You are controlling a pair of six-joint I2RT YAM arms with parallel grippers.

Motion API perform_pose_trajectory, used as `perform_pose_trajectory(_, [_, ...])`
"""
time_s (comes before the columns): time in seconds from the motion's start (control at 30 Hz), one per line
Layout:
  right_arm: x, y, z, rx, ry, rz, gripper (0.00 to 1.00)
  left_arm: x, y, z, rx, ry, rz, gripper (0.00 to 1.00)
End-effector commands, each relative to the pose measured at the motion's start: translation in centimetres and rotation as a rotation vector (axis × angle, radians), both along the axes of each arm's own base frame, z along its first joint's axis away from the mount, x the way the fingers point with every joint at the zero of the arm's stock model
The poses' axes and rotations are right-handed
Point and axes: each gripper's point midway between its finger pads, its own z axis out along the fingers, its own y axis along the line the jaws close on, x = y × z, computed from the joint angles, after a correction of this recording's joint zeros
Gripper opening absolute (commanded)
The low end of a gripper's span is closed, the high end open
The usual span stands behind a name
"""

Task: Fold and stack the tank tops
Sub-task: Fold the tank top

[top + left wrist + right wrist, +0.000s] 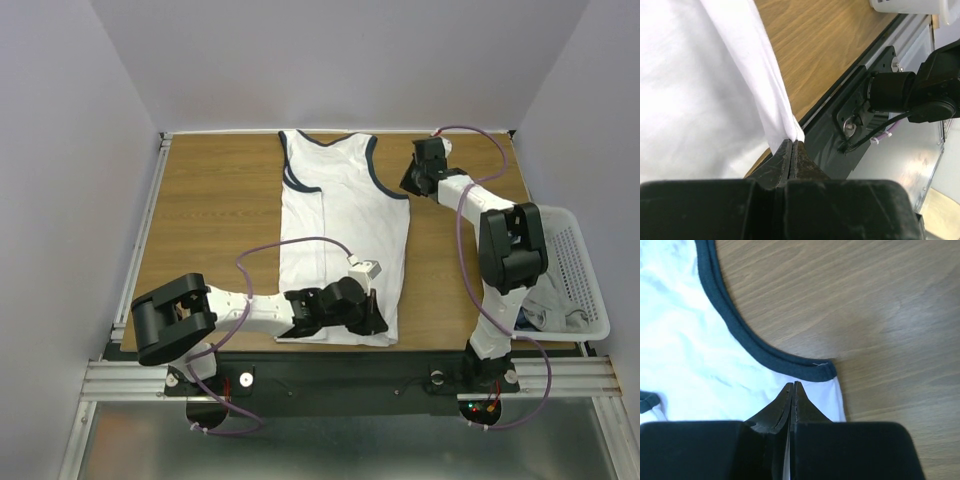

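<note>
The white tank top (340, 215) with navy-edged neck and armholes lies flat lengthwise on the wooden table (210, 220), neck at the far side, its left side folded inward. My left gripper (378, 325) is shut on its near right hem corner; the left wrist view shows the white cloth (690, 90) pinched at the tips of the gripper (793, 142). My right gripper (407, 187) is shut but empty, above the table by the lower end of the right armhole; the right wrist view shows the gripper (792, 385) above white cloth (700, 365) beside the navy edge (765, 352).
A white mesh basket (585, 290) stands at the right table edge with grey cloth (545, 300) in it. The table's near edge and black rail (860, 125) lie right beside my left gripper. The right arm's base (910, 92) is close by.
</note>
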Motion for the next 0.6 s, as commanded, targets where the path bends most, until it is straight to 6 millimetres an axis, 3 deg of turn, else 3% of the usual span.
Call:
perform_pose_trajectory(0.0, [1.6,0.9,2.6,0.016,-0.073,-0.021,0.04,0.8,0.1,2.2,-0.071,-0.020,0.041,0.00])
perform_pose_trajectory(0.03, [1.5,0.8,2.4,0.010,-0.068,-0.021,0.11,0.8,0.0,2.2,-0.068,-0.020,0.039,0.00])
perform_pose_trajectory(0.23, [0.6,-0.2,0.7,-0.049,-0.032,-0.036,0.20,0.6,-0.9,1.6,-0.047,-0.014,0.008,0.00])
perform_pose_trajectory(0.57, [1.0,-0.7,-4.2,-0.117,0.055,-0.009,0.22,0.8,-1.3,1.7,-0.042,-0.021,0.007,0.00])
